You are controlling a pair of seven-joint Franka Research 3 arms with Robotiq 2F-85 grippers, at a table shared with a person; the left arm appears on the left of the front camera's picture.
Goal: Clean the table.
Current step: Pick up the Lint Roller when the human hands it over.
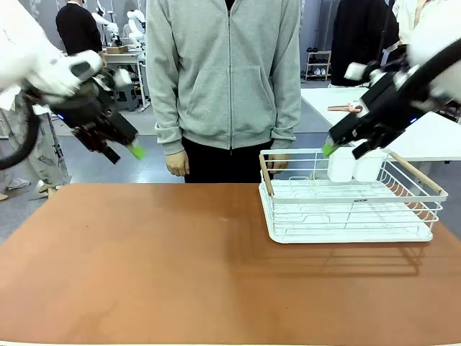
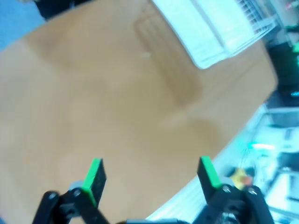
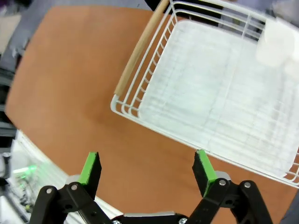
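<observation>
Broad reddish-brown table (image 1: 144,267), smooth and matte with a pale edge, spread across the foreground before a standing person (image 1: 227,79), long axis left to right. On its right part, a white wire dish rack (image 1: 346,232) holding two white cups (image 1: 341,166) at the far wall. Above, left gripper (image 2: 149,171) and right gripper (image 3: 146,165), jaws spread wide, gripping nothing.

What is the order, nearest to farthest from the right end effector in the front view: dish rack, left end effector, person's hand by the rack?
1. Dish rack: just below the right end effector, on the table at its right.
2. Person's hand: beside the rack's far left corner.
3. Left end effector: raised over the table's left side.
</observation>
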